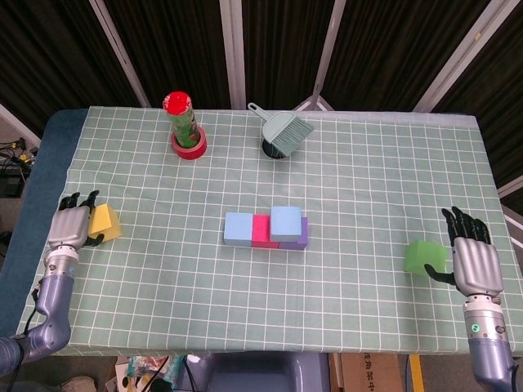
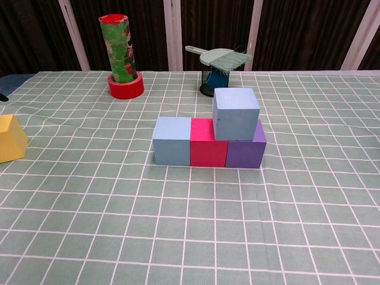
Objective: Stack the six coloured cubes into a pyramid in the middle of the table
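Note:
In the middle of the table a light blue cube (image 1: 238, 229), a pink cube (image 1: 261, 231) and a purple cube (image 2: 246, 152) stand in a row. A second light blue cube (image 2: 236, 113) sits on top, over the pink and purple ones. A yellow cube (image 1: 106, 221) lies near the left edge. My left hand (image 1: 72, 228) presses against its left side, fingers stretched forward and thumb at its near edge. A green cube (image 1: 426, 257) lies at the right. My right hand (image 1: 476, 265) stands just right of it, fingers spread, thumb by the cube.
A green can with a red lid (image 1: 183, 118) stands inside a red tape roll (image 1: 189, 147) at the back left. A dustpan brush (image 1: 287, 131) rests on a dark cup at the back centre. The checked cloth (image 1: 359, 180) covers the table.

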